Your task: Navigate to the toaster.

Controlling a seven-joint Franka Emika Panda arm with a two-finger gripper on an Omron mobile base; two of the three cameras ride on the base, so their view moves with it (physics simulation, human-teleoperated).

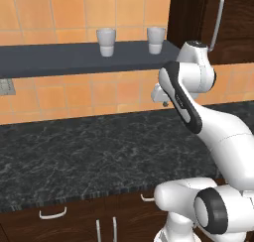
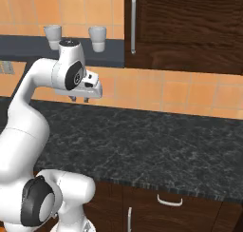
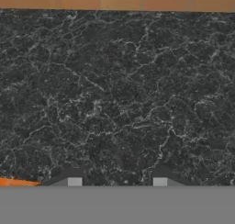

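Observation:
The toaster is out of view. My gripper [image 2: 79, 99] hangs above the black marble counter [image 2: 156, 140], pointing down, close to the orange tiled wall. In the left base view the gripper [image 1: 165, 103] is partly hidden behind my own forearm. The hand view looks straight down at bare counter [image 3: 117, 94], and the two fingertips [image 3: 75, 182] stand well apart with nothing between them. The gripper [image 3: 117, 182] is open.
A dark wall shelf [image 1: 74, 57] carries two pale cups [image 1: 106, 41] [image 1: 156, 39]. A dark wood cabinet [image 2: 190, 26] with a long handle [image 2: 134, 22] hangs to the right. A wall outlet [image 1: 6, 86] sits far left. Drawer handles [image 1: 52, 214] line the counter front.

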